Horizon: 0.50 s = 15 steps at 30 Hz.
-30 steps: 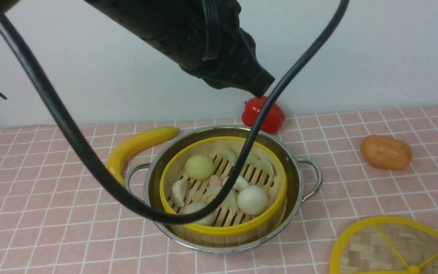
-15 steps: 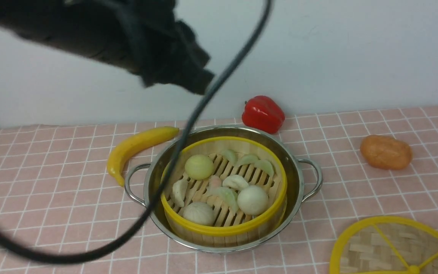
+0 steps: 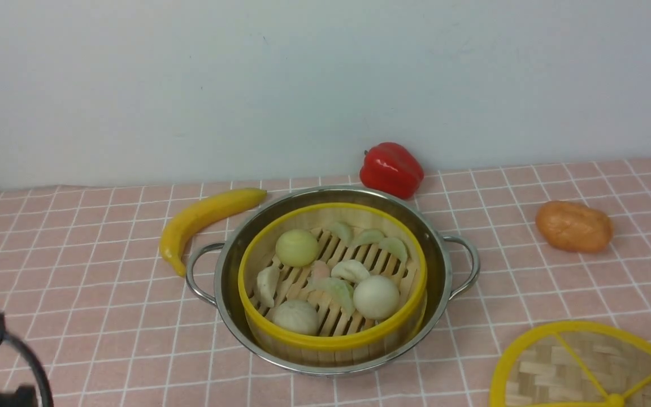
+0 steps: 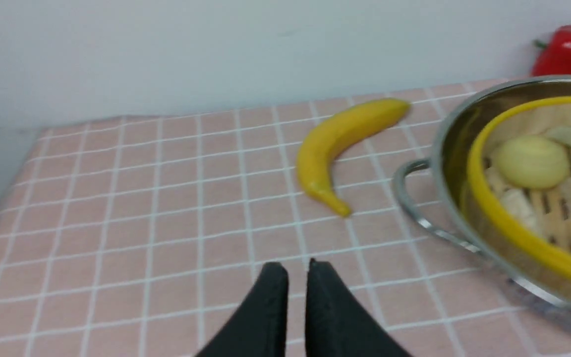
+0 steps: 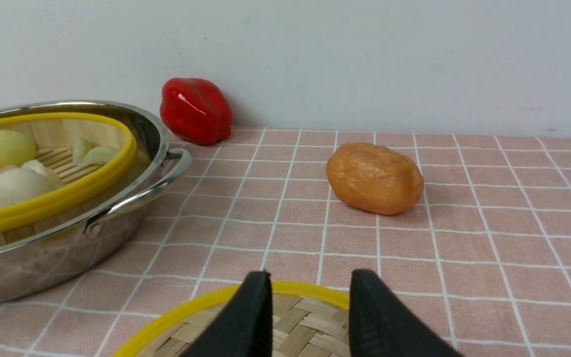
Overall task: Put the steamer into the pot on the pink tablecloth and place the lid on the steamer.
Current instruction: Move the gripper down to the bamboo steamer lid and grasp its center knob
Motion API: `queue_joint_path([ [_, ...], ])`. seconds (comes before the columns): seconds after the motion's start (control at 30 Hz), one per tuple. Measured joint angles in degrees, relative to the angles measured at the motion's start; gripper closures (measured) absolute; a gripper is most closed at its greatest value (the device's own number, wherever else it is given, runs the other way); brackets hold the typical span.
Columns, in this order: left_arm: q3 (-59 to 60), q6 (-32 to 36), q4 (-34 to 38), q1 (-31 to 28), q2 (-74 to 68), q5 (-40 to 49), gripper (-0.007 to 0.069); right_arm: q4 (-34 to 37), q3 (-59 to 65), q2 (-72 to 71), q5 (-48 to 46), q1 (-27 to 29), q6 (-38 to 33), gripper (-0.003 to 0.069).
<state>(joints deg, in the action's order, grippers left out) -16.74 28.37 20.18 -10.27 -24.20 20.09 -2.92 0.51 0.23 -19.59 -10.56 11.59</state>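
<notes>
Pink tablecloth: steamer sits in pot, frame centre. Lid lies lower right; looks light, stiff, flat, so pinch its edge. Right tool gapes empty over it; left tool barely parted, empty.

Pink tablecloth carries everything: lid right beneath the right gripper, orange lump and red pepper ahead, pot alongside; banana ahead of the left gripper.
</notes>
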Motion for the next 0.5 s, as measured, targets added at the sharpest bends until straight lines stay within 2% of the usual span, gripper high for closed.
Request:
queue_joint_path([
  [0.23, 16.32, 1.28, -1.08, -3.21, 19.49, -3.23, 0.0550, 0.00, 0.00, 0.00, 0.00, 0.00, 0.00, 0.0417],
  [0.5, 17.17, 1.61, -2.24, -3.30, 24.08, 0.01, 0.0539, 0.00, 0.00, 0.00, 0.07, 0.00, -0.05, 0.0417],
])
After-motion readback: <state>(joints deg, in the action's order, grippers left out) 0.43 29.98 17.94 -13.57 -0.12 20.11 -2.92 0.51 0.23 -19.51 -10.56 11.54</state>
